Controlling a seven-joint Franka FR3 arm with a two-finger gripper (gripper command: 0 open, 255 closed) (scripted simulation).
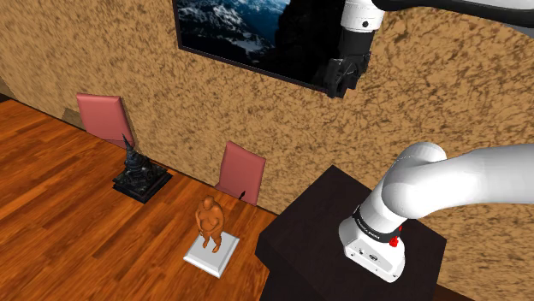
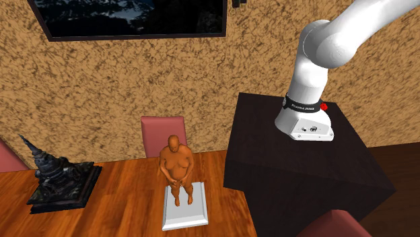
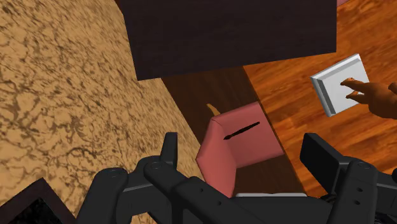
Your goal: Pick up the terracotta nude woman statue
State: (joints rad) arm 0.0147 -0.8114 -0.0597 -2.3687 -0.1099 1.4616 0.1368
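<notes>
A: Wood table [image 1: 51, 214]. Dark figurine [image 1: 137, 171] left of centre. Orange-brown statue [image 1: 209, 224] lower centre, upright on a white base [image 1: 211, 255].
B: Gripper [image 1: 341, 79]?
A: Upper right of centre, high by the wall, well apart from the statue. Fingers spread, nothing between them.
B: Step?
A: Approach, by my reading. Next: travel down-left in the shoulder view, settle over the torso, then clamp.

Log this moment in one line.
gripper: open, high by wall | statue: upright on white base, untouched | stage: no grasp yet
</notes>
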